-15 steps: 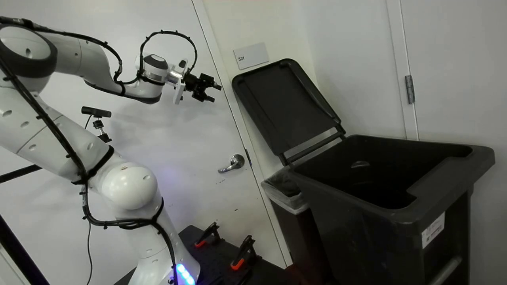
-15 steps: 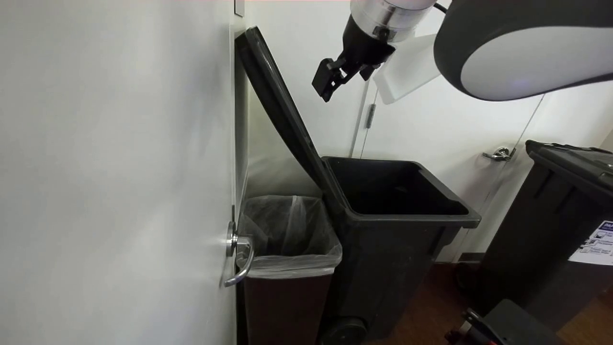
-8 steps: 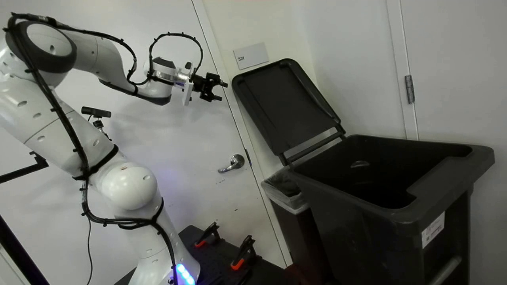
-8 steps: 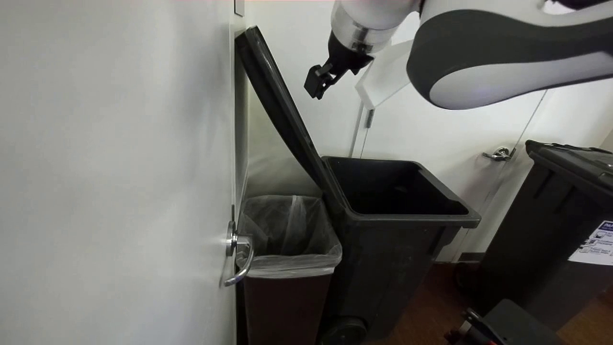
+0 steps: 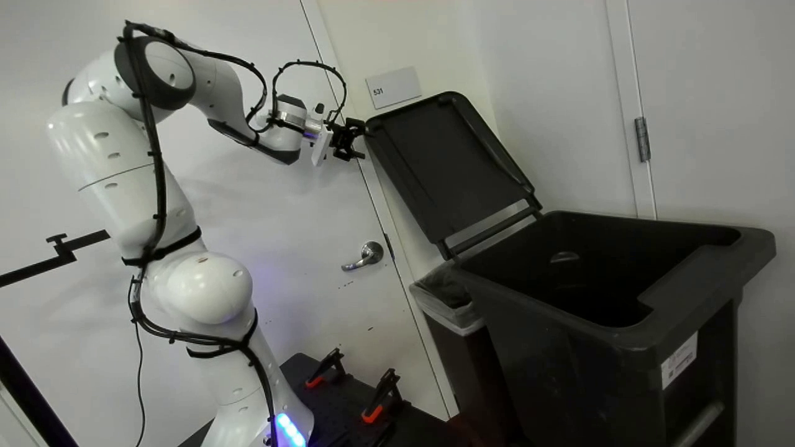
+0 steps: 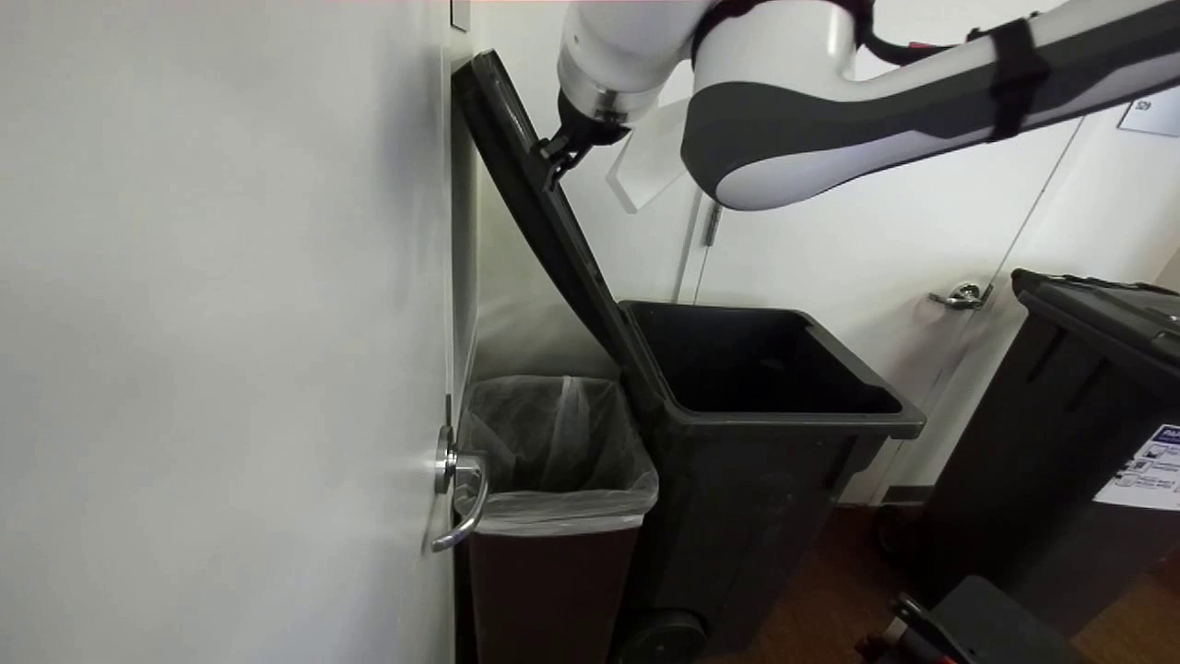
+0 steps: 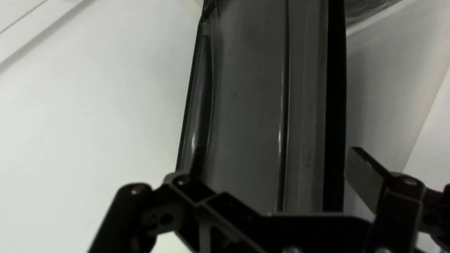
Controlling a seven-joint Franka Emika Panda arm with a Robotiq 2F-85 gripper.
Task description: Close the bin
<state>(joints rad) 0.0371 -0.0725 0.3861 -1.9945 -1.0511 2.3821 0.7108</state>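
Hovering by the raised lid [image 5: 447,167], the gripper [image 5: 365,141] held its jaws apart.
I couldn't tell whether the two touched; the dark bin [image 5: 571,366], lid tilted back, stood just beside a smaller, bag-lined bin [image 6: 553,590].

a white door [image 5: 298,211] with a silver lever handle [image 5: 371,253], a wall sign [image 5: 397,87] reading 531, a dark brown wastebasket [image 6: 553,595] lined with a clear plastic bag [image 6: 572,510], a lidded dark waste bin [image 6: 1023,433] bearing a white label [image 6: 1143,472], two black-and-orange clamps [image 5: 386,388] on a black table [image 5: 348,400]
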